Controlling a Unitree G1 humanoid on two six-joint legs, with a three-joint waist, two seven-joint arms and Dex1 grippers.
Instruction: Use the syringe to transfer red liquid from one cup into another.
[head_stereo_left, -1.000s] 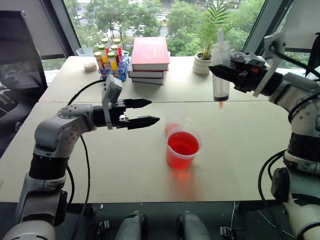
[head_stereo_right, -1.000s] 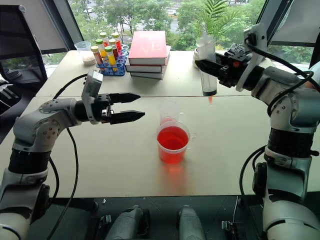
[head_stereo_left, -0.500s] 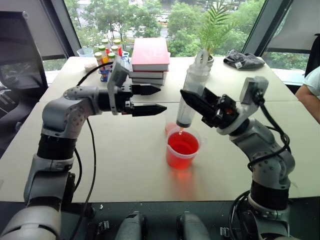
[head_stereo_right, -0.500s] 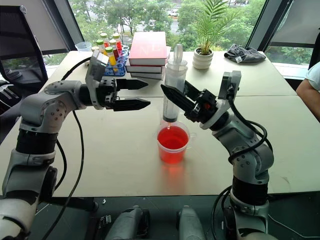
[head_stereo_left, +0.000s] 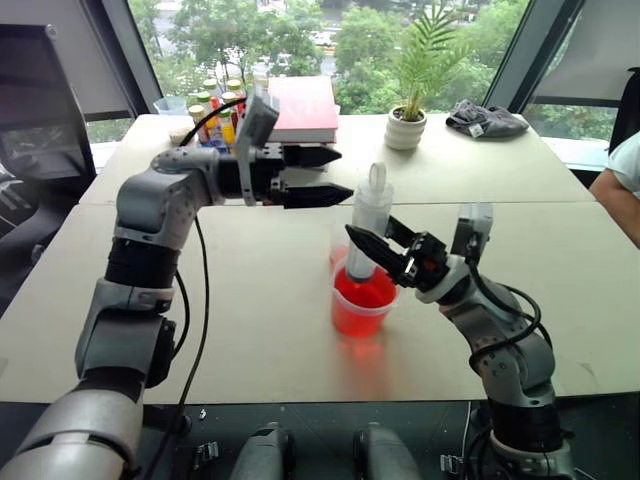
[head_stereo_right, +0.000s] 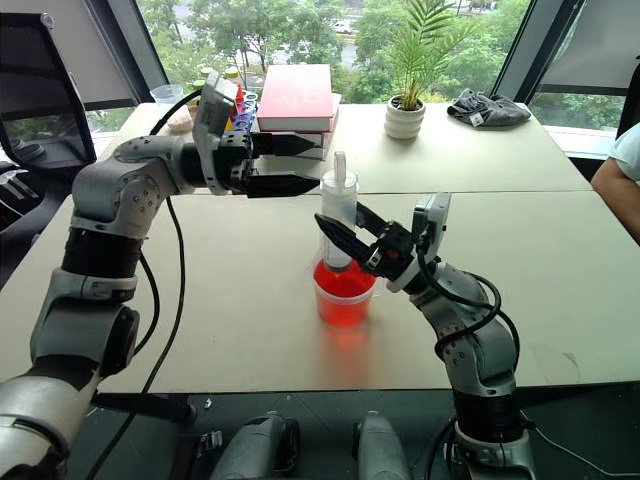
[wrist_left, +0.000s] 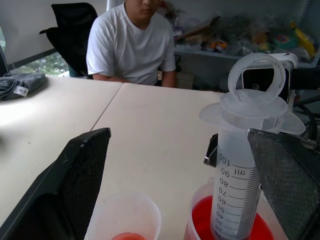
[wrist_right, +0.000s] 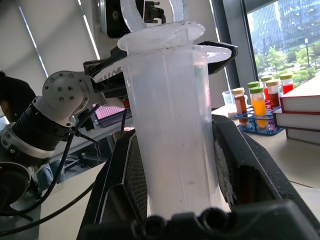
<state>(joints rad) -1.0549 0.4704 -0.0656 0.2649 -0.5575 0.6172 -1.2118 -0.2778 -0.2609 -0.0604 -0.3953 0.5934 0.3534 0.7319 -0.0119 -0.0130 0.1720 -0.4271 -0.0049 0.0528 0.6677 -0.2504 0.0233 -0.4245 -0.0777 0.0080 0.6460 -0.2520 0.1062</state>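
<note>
Left eye view: right end effector (head_stereo_left: 385, 252) is clamped on the barrel of the syringe (head_stereo_left: 368, 226), which stands near upright with its nozzle end down inside the wide cup (head_stereo_left: 362, 300) holding the red liquid (head_stereo_left: 365, 292). Left end effector (head_stereo_left: 318, 176) has both fingers spread wide, holding nothing, level with the plunger ring and just beside it.

Step in hand, as I read it: draw. Plunger looks fully seated, so nothing pulled up yet.
- Keep the right grip steady and the nozzle under the liquid surface, else it sucks air.
- Left fingers need to catch the ring or the plunger flange, then pull straight along the barrel axis. Any side load could tip the cup.
- Pull slowly; the barrel is smooth plastic and could slide in the pads.

Materials:
- Syringe: thick translucent barrel, printed ml scale visible in left wrist view, whitish plunger with a loop ring, wide flat flange.
- Wide cup: clear thin-walled plastic with rim lip, strongly red.
- Small cup (wrist_left: 125, 217): narrower clear plastic, only a trace of red at the base, standing just beside the wide one on the far side.
- Surface (head_stereo_left: 250, 310): matte pale top, no spills visible.
</note>
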